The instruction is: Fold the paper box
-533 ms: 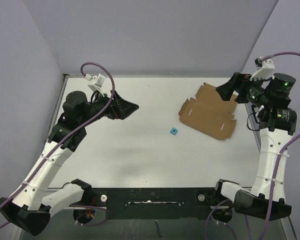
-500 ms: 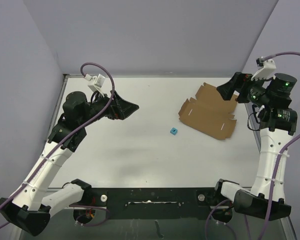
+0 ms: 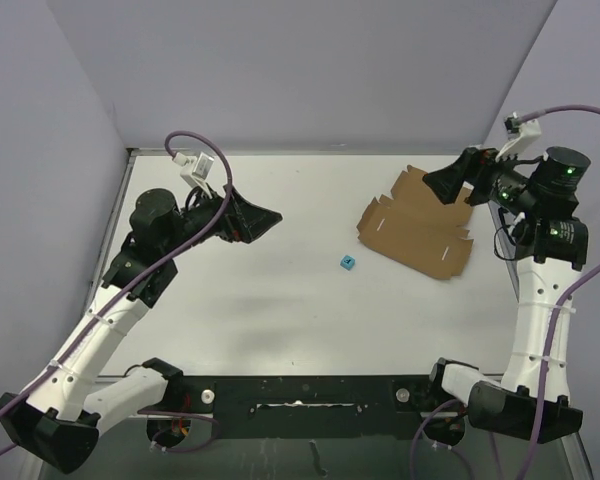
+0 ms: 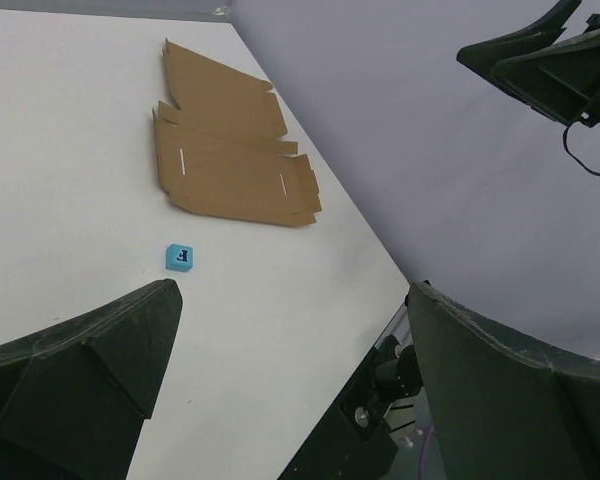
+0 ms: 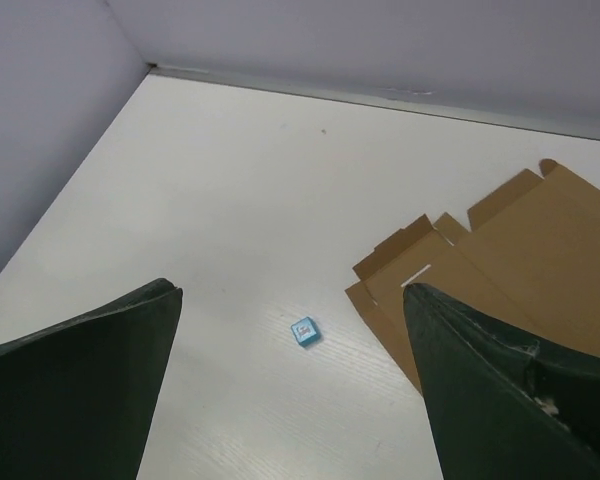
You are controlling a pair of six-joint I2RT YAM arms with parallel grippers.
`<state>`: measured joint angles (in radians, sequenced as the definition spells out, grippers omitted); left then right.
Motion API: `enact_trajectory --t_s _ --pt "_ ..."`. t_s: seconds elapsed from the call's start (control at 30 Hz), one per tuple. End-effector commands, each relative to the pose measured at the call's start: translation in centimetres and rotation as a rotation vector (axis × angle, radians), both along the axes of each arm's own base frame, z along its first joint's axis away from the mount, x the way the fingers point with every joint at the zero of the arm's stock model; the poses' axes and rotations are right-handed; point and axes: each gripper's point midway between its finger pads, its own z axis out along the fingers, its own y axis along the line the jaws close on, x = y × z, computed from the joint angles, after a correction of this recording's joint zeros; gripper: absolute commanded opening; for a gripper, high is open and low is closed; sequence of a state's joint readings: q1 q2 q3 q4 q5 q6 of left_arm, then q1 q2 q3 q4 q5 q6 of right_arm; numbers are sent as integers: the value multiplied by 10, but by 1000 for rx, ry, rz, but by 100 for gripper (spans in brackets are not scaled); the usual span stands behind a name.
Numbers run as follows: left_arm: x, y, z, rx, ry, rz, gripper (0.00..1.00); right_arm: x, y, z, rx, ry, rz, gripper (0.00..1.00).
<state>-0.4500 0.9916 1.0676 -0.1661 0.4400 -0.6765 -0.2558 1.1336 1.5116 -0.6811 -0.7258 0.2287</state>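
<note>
White counter (image 3: pixel 280 310) under an overhead camera, pale lilac walls on three sides. Brown box (image 3: pixel 415 225) lying flat and unfolded on the far right of the counter, turned at an angle to the edges, with short flaps along its sides and thin slits cut into one panel. Small blue cube (image 3: pixel 348 263) just left of the box's near left corner, close to it but not touching. Left fingers (image 3: pixel 260 215) raised over the far left half of the counter, pointing right, well apart from both box and cube. Spread wide, nothing between them. Right fingers (image 3: pixel 445 182) raised at the far right, over the far right corner of the box as seen from above, pointing left. Likewise spread wide and holding nothing. From the left wrist: dark fingers (image 4: pixel 80 370) at both lower corners, bare counter between, then the cube (image 4: pixel 180 257) and beyond it the box (image 4: pixel 230 165) lying flat. From the right wrist: fingers (image 5: pixel 80 380) wide apart low in the view, the cube (image 5: pixel 304 331) between and beyond them, the box (image 5: pixel 520 260) to the right, partly behind the right-hand finger, not touched.
</note>
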Motion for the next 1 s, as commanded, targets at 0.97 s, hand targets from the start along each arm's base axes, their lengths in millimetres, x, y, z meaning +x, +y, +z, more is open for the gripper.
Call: enact_trajectory --t_s 0.97 --pt "51 -134 -142 75 75 -12 95 -23 52 -162 4 6 526 98"
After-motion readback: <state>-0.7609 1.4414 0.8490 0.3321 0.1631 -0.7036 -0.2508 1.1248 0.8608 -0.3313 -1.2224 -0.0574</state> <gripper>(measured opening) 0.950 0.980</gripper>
